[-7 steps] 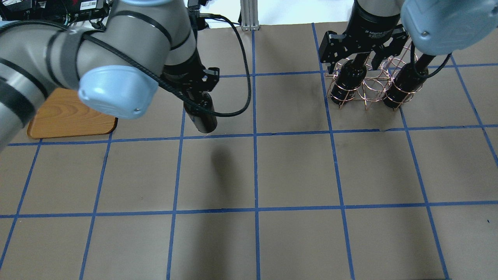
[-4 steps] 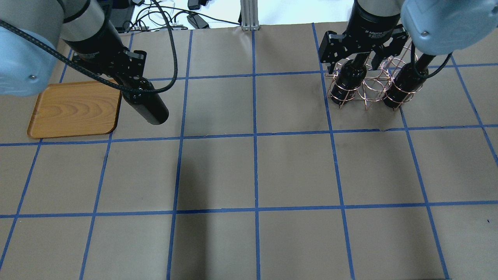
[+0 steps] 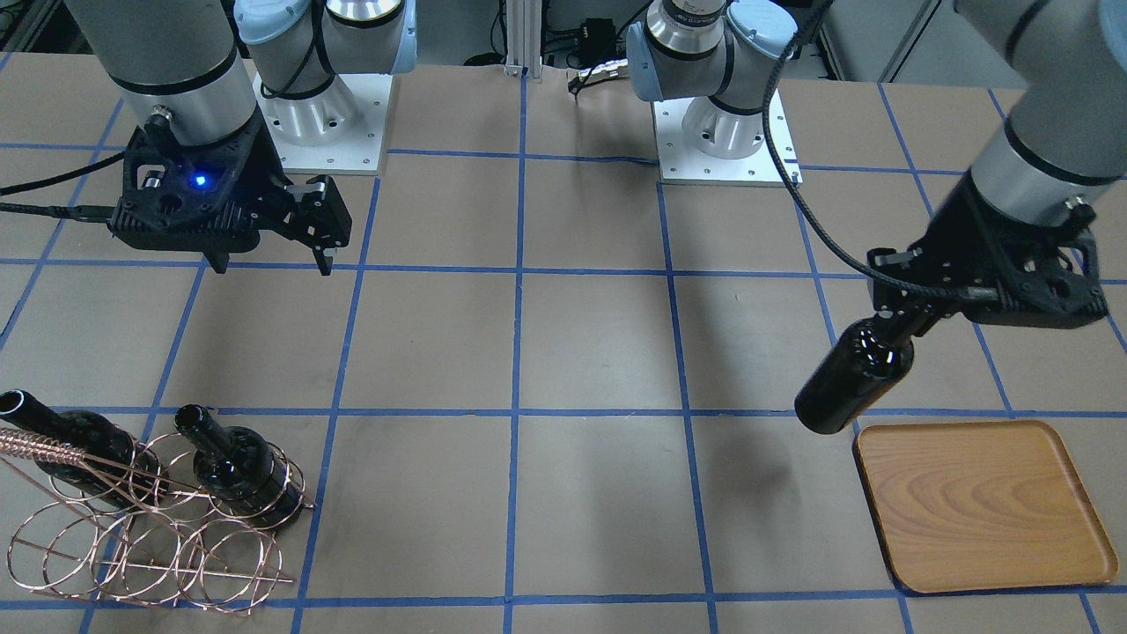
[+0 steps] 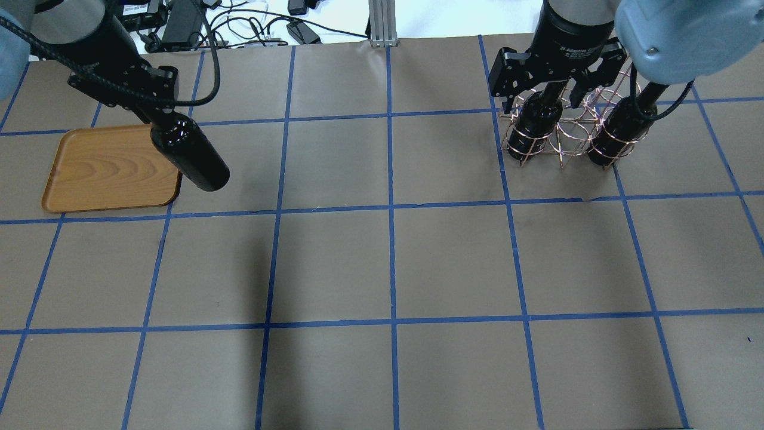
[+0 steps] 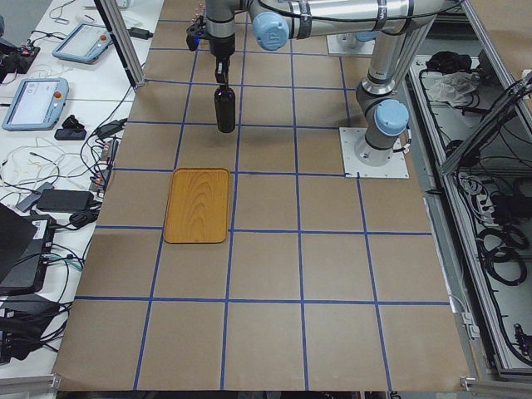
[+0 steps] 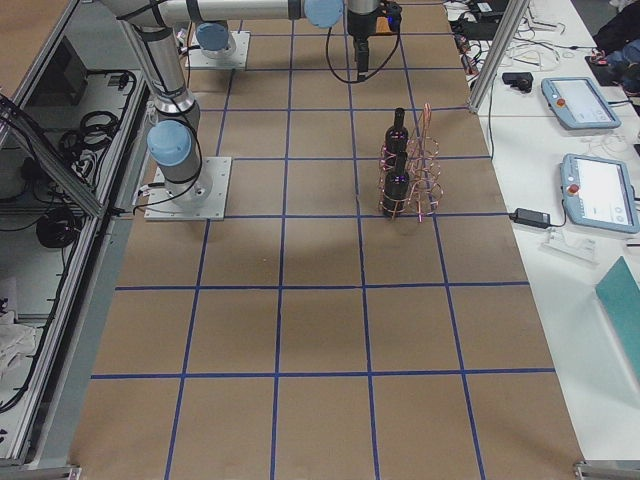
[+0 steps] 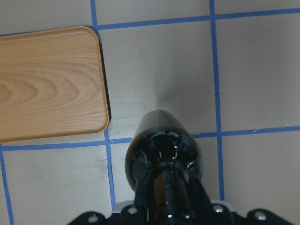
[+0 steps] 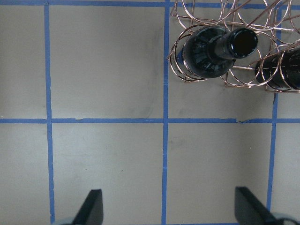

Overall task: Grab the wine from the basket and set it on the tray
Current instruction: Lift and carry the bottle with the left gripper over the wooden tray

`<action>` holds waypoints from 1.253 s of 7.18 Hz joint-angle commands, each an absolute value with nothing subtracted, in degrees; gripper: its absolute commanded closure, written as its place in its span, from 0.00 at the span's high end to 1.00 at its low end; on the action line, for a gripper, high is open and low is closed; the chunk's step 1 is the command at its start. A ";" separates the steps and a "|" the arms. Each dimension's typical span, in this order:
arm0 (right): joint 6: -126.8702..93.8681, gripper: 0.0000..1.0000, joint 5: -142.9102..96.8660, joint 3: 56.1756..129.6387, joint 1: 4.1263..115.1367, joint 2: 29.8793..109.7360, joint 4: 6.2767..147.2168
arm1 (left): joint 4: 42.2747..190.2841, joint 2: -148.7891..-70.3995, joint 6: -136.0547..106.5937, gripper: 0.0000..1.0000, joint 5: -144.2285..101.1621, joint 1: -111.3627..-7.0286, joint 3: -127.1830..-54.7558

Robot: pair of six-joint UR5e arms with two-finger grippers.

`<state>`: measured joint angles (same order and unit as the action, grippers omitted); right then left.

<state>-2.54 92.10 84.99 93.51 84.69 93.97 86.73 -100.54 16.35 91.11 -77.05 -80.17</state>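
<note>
The wine (image 4: 190, 156) is glossy dark glass, so probably heavy, rigid, slick and breakable; the slim neck under the lip looks the safest hold, and the left gripper (image 4: 156, 117) pinches it there; the bottle hangs tilted in the air, base swung toward 5 o'clock in the overhead view, just off the 3 o'clock rim of the tray (image 4: 89, 179); the right gripper (image 8: 168, 211) hovers with jaws spread, the basket (image 4: 564, 134) below it.
</note>
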 commanded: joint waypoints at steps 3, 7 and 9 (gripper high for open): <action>-2.72 1.00 92.28 84.99 93.52 84.64 94.13 | 86.92 -111.43 25.29 0.00 91.05 -69.36 -71.30; -2.73 1.00 92.20 84.99 93.52 84.64 94.13 | 86.75 -114.07 26.54 0.00 90.88 -65.57 -70.66; -2.73 1.00 92.11 84.99 93.52 84.64 95.36 | 84.73 -115.40 26.63 0.00 90.97 -64.87 -70.66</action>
